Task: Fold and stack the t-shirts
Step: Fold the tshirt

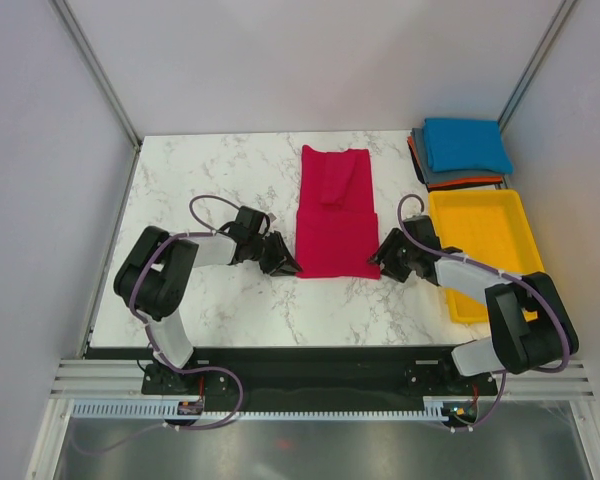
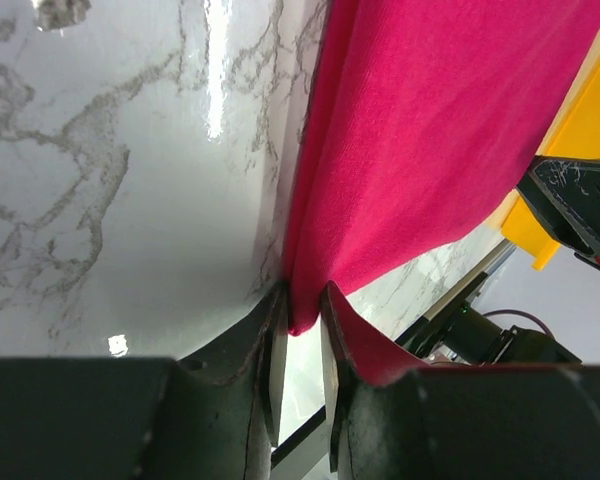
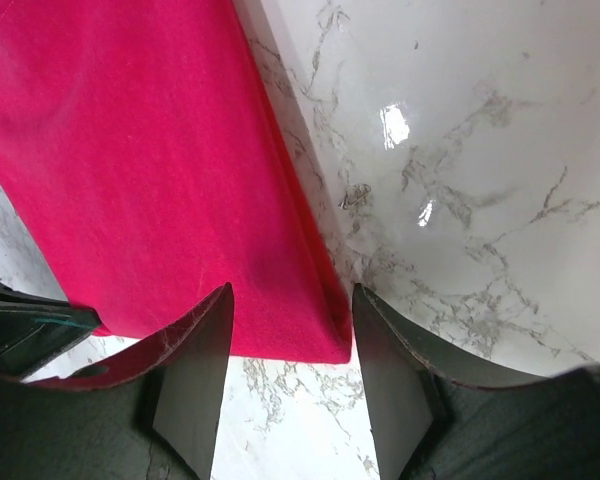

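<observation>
**Table layout, clock positions from table centre (12 = far from the arm bases)**

The spread t-shirt (image 1: 335,225) lies on the table (image 1: 210,190) just right of centre, its long axis running 12 to 6, with a folded-in flap on top of its 12 o'clock half. The folded t-shirts (image 1: 465,150) are stacked at the 2 o'clock corner. The tray (image 1: 480,250) is at 3 to 4 o'clock, just in front of that stack, near the shirt's right edge but apart from it. The left gripper (image 1: 285,262) is at the shirt's 7 o'clock corner, with cloth between its fingers. The right gripper (image 1: 385,255) is at the 5 o'clock corner, its fingers straddling it.
</observation>
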`<move>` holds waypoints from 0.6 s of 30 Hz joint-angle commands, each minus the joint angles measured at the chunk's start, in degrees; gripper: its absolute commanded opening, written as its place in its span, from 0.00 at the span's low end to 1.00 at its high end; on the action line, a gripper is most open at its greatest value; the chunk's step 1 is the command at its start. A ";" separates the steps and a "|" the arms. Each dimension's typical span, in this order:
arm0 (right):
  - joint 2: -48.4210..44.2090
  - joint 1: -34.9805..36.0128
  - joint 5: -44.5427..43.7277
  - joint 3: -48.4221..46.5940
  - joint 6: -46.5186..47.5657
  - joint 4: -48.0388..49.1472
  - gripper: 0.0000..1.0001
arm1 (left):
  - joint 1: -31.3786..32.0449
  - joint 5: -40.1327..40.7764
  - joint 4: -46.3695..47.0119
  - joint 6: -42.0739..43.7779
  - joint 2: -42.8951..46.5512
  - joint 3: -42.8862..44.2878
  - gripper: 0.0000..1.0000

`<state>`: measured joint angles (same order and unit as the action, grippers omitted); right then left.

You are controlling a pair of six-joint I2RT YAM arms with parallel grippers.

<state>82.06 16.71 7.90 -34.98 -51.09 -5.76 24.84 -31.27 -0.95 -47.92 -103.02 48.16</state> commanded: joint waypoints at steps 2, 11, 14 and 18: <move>-0.76 0.08 -1.66 4.74 0.29 -5.40 0.59 | 0.30 4.37 -1.86 0.64 -0.16 0.35 0.27; -2.96 -0.01 -1.49 6.06 -0.85 -5.32 0.57 | 0.56 5.51 -2.56 0.11 1.59 -1.31 0.39; -3.14 0.08 -1.66 5.98 -0.68 -5.23 0.54 | 0.56 6.22 -3.70 0.81 2.21 -1.23 0.41; -3.49 0.08 -1.75 6.06 -0.76 -5.05 0.49 | 1.09 6.04 -3.80 0.64 2.12 -1.23 0.40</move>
<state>78.26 16.64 7.46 -31.16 -51.86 -5.43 25.47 -29.58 -1.63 -47.97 -101.60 48.05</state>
